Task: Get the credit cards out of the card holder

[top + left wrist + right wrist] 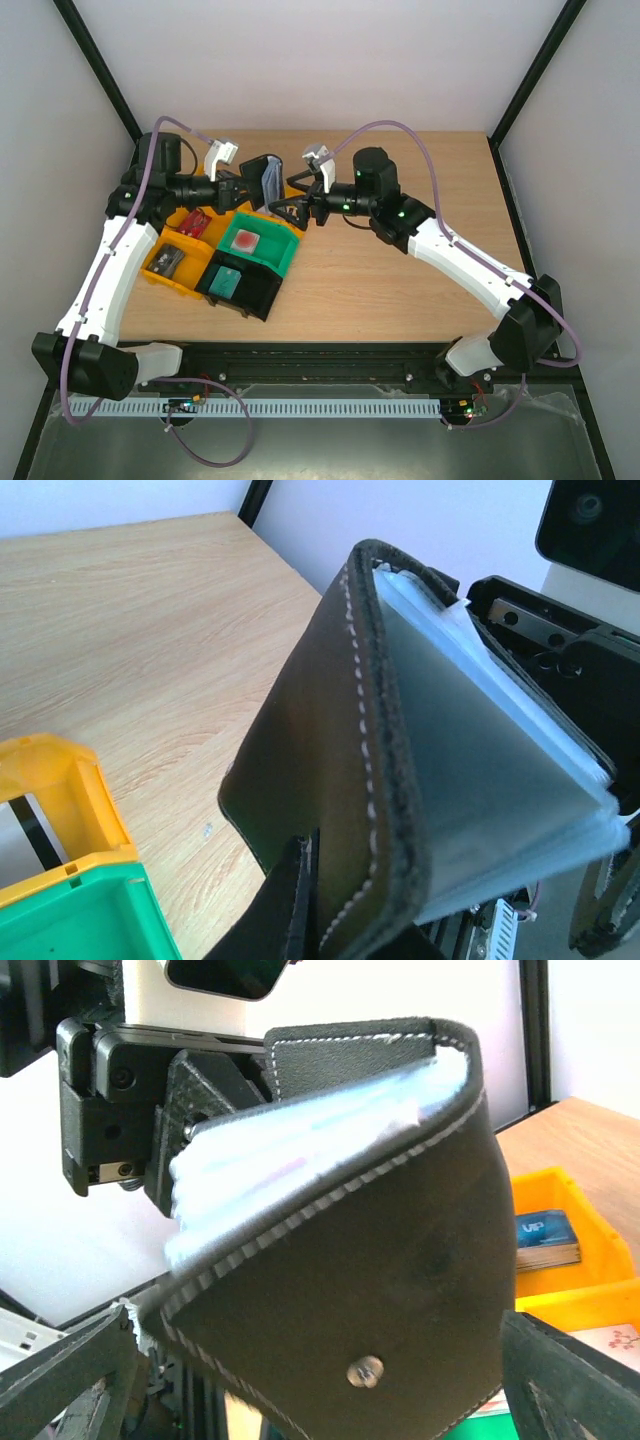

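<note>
The card holder [264, 180] is a black bifold wallet held in the air above the back of the bins. My left gripper [240, 190] is shut on its black cover; in the left wrist view one finger [292, 905] presses the leather [320, 740]. The pale clear pockets [480, 780] fan out. My right gripper [288, 197] is open right beside the holder, with its fingers [70, 1380] wide either side of the clasp face [370, 1290]. Pink edges of credit cards [290, 1172] show inside the pockets. A pink card [246, 240] lies in the green bin.
One yellow bin [160, 278] holds a red pack [195, 221] and another a dark pack [166, 260]. A green bin [285, 255] and a black bin [262, 296] with a teal block [226, 282] stand beside them. Bare wooden table [400, 290] lies to the right.
</note>
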`<action>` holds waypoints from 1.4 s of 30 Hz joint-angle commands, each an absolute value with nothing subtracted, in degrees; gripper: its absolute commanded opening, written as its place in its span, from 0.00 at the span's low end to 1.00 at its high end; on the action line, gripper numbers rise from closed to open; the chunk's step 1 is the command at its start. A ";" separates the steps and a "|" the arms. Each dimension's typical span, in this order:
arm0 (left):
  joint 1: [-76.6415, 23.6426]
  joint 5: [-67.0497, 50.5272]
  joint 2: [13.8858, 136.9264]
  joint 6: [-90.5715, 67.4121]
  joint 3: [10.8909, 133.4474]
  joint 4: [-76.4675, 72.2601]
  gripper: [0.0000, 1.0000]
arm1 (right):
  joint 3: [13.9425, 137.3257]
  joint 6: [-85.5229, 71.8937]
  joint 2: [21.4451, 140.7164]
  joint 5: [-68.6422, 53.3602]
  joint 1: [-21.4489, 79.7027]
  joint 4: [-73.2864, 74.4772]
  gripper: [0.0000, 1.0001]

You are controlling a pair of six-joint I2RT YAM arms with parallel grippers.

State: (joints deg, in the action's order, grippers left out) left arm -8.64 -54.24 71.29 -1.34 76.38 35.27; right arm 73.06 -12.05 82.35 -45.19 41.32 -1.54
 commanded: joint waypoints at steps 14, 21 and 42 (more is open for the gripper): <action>-7.91 -59.76 71.53 3.30 79.79 38.90 0.02 | 73.21 -11.57 82.40 -35.60 41.21 -5.36 0.50; -7.91 -56.64 72.49 5.23 80.55 40.15 0.02 | 77.49 -11.80 83.67 -38.31 40.41 -0.19 0.10; -6.60 -52.98 70.71 -0.11 70.79 30.63 0.86 | 86.48 -16.61 90.11 -50.16 41.00 6.29 0.02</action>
